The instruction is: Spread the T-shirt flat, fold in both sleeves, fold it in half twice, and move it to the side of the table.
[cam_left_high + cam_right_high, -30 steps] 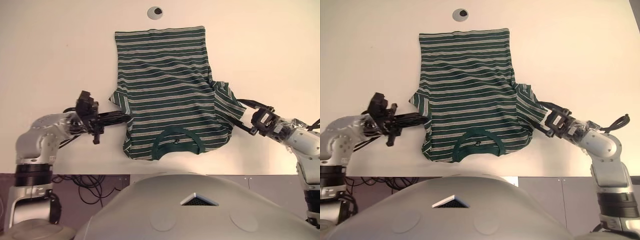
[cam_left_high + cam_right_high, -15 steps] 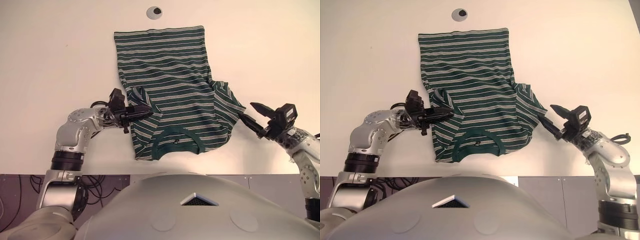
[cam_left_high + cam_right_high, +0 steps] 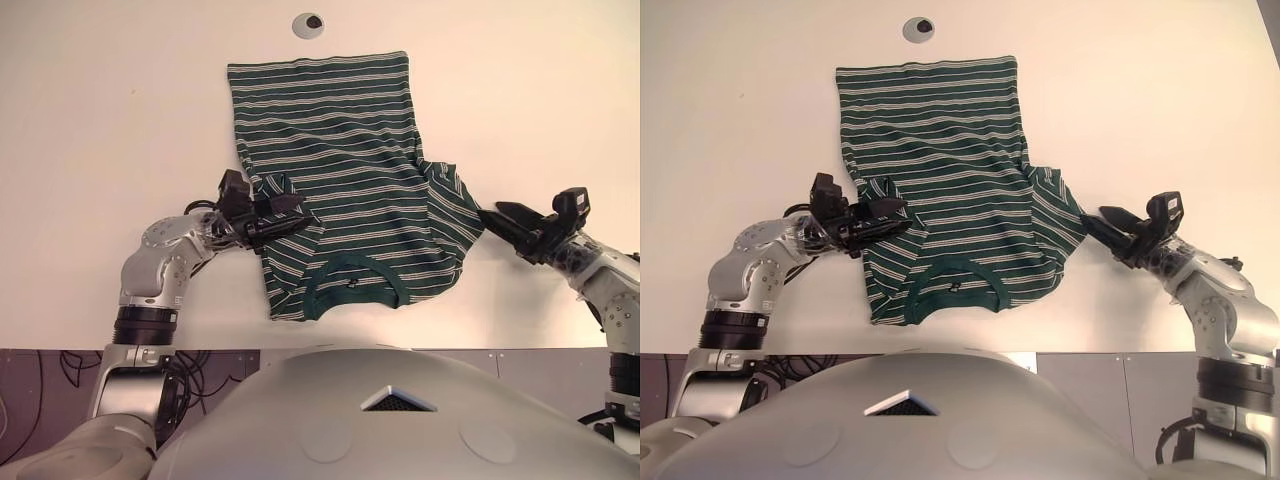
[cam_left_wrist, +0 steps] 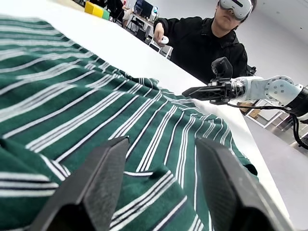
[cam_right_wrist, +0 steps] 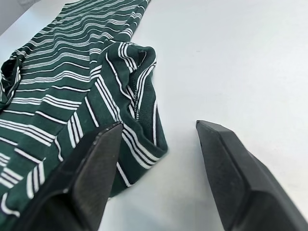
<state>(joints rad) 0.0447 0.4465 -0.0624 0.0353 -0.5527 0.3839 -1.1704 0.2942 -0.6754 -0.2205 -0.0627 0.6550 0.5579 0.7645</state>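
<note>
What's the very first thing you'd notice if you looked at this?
A dark green T-shirt with white stripes lies on the pale table, its collar toward the robot. The left jaws stand open over one sleeve, which is folded onto the shirt. The right jaws stand open close to the other sleeve, which sticks out sideways.

One T-shirt (image 3: 340, 170), one table (image 3: 100, 110), one round grommet (image 3: 309, 24) beyond the T-shirt, two tools: left tool (image 3: 290, 213), right tool (image 3: 492, 212).
</note>
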